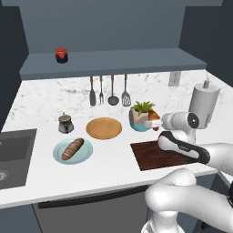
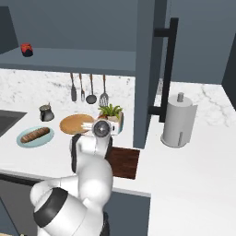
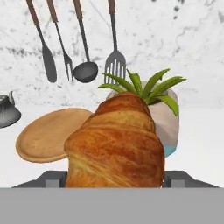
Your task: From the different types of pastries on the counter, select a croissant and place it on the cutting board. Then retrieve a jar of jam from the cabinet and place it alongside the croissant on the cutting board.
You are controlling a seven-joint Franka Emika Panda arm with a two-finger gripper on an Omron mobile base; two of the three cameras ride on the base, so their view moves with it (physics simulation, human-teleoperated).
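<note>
The croissant sits clamped in the end effector, raised above the cutting board's far edge, just before the potted plant. The round wooden plate lies left of the board on the worktop.

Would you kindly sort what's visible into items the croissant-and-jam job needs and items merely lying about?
Needed:
- golden-brown flaky croissant, held in the gripper
- dark reddish-brown wooden cutting board
- dark jam jar with red lid, on the shelf

Lying about:
- baguette-like loaf on a pale blue plate
- round tan wooden plate
- potted green plant
- hanging utensils
- grey lidded pot
</note>
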